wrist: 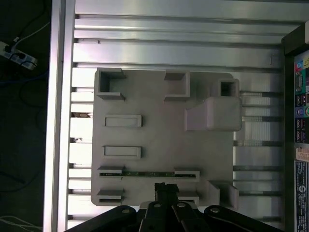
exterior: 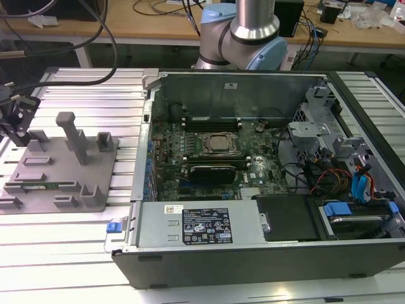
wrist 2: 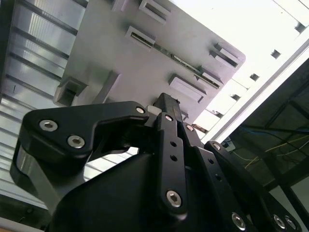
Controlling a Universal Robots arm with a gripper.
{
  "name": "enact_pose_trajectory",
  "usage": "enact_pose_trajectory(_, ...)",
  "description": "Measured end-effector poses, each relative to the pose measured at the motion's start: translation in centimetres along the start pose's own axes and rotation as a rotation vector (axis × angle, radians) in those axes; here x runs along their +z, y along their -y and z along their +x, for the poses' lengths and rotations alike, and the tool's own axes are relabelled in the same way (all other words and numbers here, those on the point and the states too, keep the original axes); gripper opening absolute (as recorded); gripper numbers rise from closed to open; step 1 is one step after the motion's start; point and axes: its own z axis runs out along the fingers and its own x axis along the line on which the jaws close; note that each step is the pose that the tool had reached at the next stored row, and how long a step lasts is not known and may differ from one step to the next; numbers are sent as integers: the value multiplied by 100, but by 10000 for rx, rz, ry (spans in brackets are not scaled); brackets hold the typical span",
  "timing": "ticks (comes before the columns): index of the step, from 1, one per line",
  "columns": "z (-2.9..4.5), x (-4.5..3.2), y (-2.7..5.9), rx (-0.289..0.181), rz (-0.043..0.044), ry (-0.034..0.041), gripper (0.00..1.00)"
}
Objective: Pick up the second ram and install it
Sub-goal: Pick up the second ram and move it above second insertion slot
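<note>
The second ram [exterior: 49, 185] is a thin green stick standing on edge between two holders of the grey fixture plate [exterior: 57, 166], at the exterior view's left. In both wrist views the ram [wrist: 147, 173] [wrist 2: 179, 60] lies just beyond the fingertips. My gripper [exterior: 13, 139] hangs over the plate's outer edge, above it and not touching it. In the first wrist view the gripper [wrist: 164, 186] looks shut, its black fingers pressed together with nothing between them. The second wrist view shows the plate past the gripper's black linkage.
An open computer case [exterior: 147, 164] lies at the exterior view's right, with motherboard, processor socket [exterior: 218, 143] and power supply [exterior: 196, 225]. A tall grey post [exterior: 69, 136] rises from the fixture plate. The table is ribbed aluminium [exterior: 88, 95]. The arm's base [exterior: 243, 31] stands behind the case.
</note>
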Motion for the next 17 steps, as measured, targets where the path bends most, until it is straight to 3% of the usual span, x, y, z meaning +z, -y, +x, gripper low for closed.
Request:
enact_pose_trajectory(11,0,0,0,-115,3,-6,8)
enact_pose_trajectory(14,1,0,0,-564,2,-23,8)
enact_pose_trajectory(17,0,1,0,-1954,-22,-80,8)
